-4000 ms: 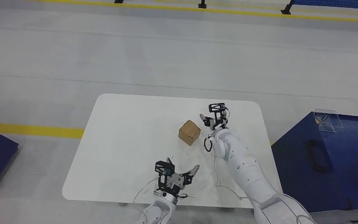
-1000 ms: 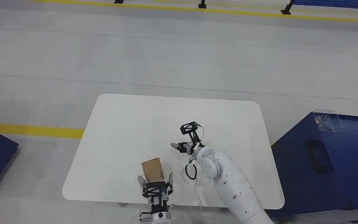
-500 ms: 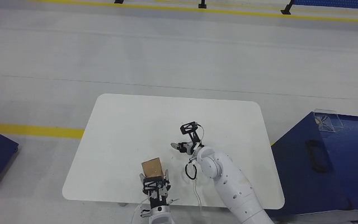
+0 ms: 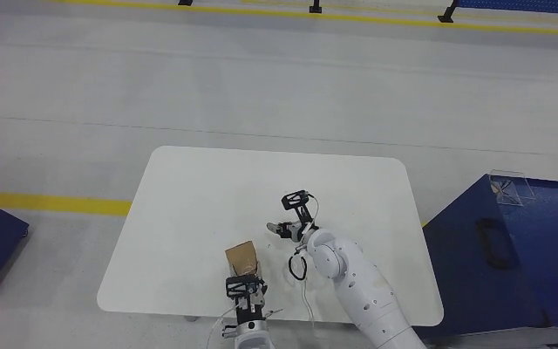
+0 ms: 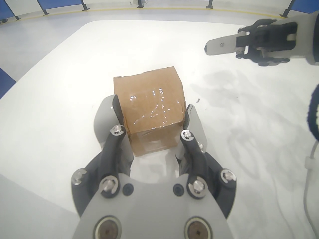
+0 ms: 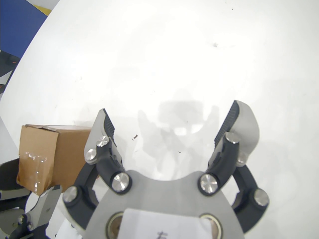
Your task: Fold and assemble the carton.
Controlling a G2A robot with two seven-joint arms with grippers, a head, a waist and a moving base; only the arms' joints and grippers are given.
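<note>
Cardboard carton, brown, closed on every face that shows, with clear tape across its top. It stands on the white table close to the robot-side edge, somewhat toward the left corner of that edge.

Left gripper: clamped on the carton. Its two fingers press opposite side walls, but only at the end nearest the wrist; the far half of the box projects beyond the pads.

Right gripper: spread wide and holding nothing. It hangs over bare table toward the middle, well apart from the carton.

Assessment: assembly looks largely complete. One top edge at the far end appears slightly ragged in the right wrist view, so that seam may not be fully seated.

Risks identified:
- Shallow hold. With contact only at the near end, a lift or turn could let the carton pivot or slide out of the pads.
- Crushing. The walls are thin board over a hollow; further squeeze could buckle them and spring the flaps.
- Edge proximity. A pull toward the robot, or a slip, could take the box off the table.
- No second support. The right gripper is too far off to steady the free end.
- Tape. A pad shifted onto the glossy film would probably grip poorly.
</note>
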